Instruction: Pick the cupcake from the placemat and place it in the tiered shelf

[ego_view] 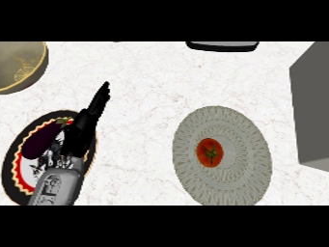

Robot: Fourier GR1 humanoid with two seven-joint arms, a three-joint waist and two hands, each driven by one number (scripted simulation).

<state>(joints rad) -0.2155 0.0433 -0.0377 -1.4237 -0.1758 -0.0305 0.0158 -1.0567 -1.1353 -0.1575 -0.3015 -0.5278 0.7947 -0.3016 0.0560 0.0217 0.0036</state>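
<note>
Worktop point(153, 77): white marbled surface filling the frame.

Tiered shelf point(323, 106): taken to be the grey block at the right edge. Its levels cannot be made out from above, and no cupcake shows on it.

Placemat point(249, 144): round, grey, woven, right of centre, just beside the shelf.

Plate point(14, 159): dark-rimmed, lower left, partly under the forearm. Bowl point(10, 65): tan, upper left corner.

Left hand point(89, 120): over the plate's right edge, fingers point(102, 94) straight and pressed together, pointing to the upper right, holding nothing. The right hand is out of view.

Aubergine point(38, 142): dark purple, lying on the plate.

Cupcake point(210, 152): seen from above as a red round with a green mark, sitting at the middle of the placemat, well apart from the hand.

Judgement: the pick is the step in hand. The next move calls for a hand brought over the placemat, fingers spread round the cupcake's sides, then closed and lifted straight before travel right to the shelf
</note>
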